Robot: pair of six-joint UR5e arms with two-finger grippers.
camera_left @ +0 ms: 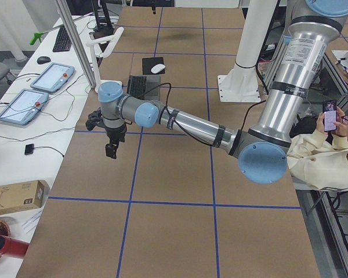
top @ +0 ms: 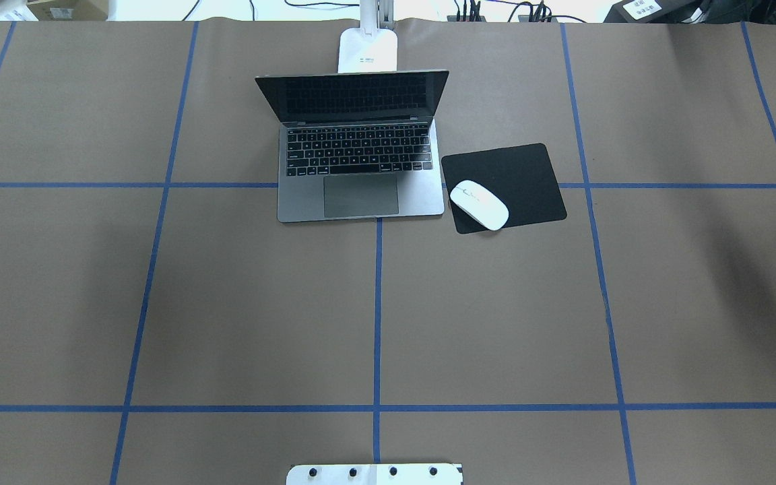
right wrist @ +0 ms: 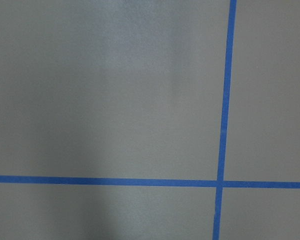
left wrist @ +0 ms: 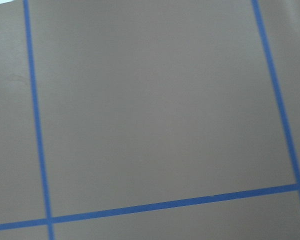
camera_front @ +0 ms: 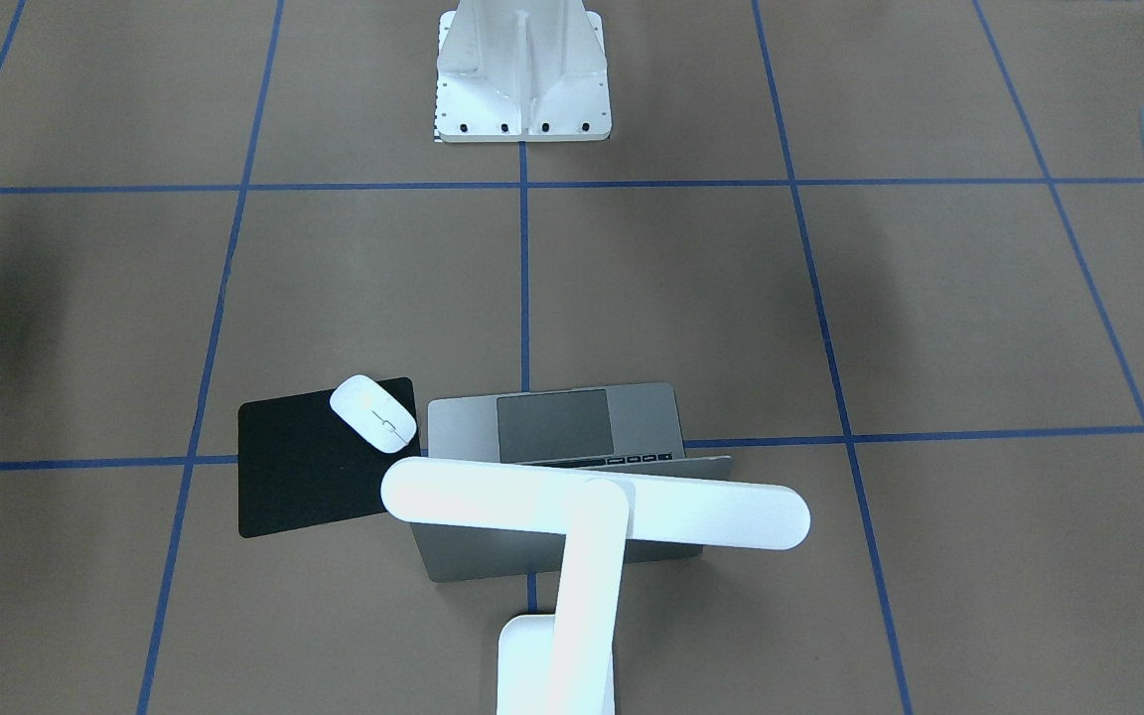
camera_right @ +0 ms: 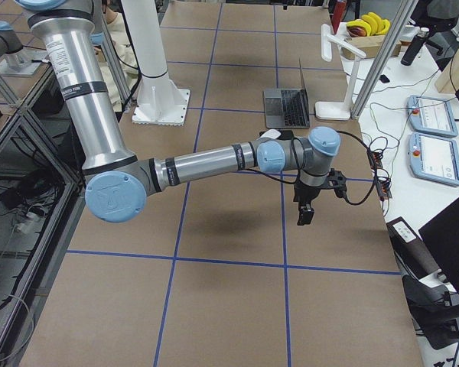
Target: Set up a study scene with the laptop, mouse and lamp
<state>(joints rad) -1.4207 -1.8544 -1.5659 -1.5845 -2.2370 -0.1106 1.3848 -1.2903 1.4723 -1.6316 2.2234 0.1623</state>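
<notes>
The laptop (top: 361, 162) stands open at the table's far middle, screen up, keys facing the robot. The lamp (camera_front: 597, 506) stands right behind it, its base (top: 368, 50) at the far edge and its bar head over the lid. The mouse (top: 479, 205) lies on the near left corner of a black mat (top: 504, 187), beside the laptop. My left gripper (camera_left: 111, 149) hangs over bare table far to the laptop's left. My right gripper (camera_right: 304, 212) hangs over bare table far to its right. Both hold nothing; I cannot tell whether their jaws are open. The wrist views show only taped table.
The white ribbed pedestal (camera_front: 522, 70) stands at the robot's side of the table. Blue tape lines grid the brown table top (top: 374, 303). A side bench with tablets (camera_left: 52, 77) runs past the far edge. A seated person (camera_left: 327, 150) is beside the robot.
</notes>
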